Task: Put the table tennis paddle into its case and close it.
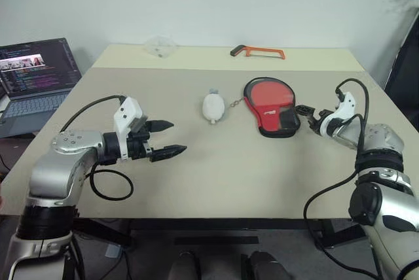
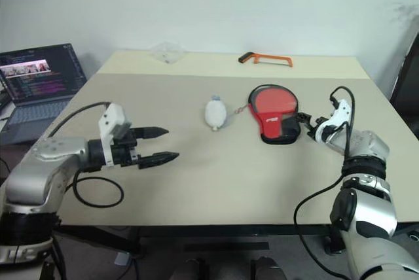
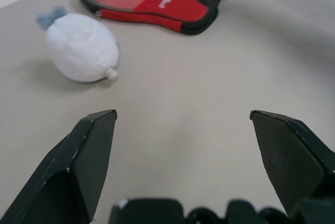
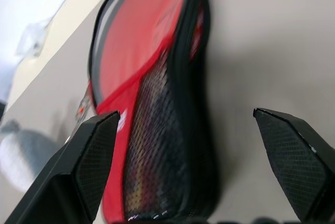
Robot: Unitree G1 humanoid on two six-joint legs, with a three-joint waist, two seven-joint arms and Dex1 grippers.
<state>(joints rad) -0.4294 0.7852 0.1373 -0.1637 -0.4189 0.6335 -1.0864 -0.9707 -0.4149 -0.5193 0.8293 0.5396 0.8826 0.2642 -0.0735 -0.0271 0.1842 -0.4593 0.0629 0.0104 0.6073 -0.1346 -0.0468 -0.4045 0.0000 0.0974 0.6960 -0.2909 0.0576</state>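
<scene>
While the case lies flat on the beige table, right of centre in the head views, its red upper face shows a round red area at the far end and a black mesh pocket at the near end. Black edging runs around most of the outline. Whether the round red area is the table tennis paddle itself or the case's own panel cannot be told; no handle is visible.

Left gripper: lower left of the frame, above the table, 2 black fingers spread wide, nothing between them. It points toward the middle of the table and is well apart from the case. The left wrist view shows bare tabletop between its fingers.

Right gripper: right of the frame, just beside the near right edge of the case. Fingers wide apart, holding nothing. In the right wrist view the mesh end of the case sits between the 2 fingertips; contact cannot be confirmed.

Other items: a whitish oval plush pendant lies left of the case, joined to it by a short chain. An orange-handled hacksaw and a clear plastic piece lie at the far edge. An open laptop stands at upper left, off the table.
</scene>
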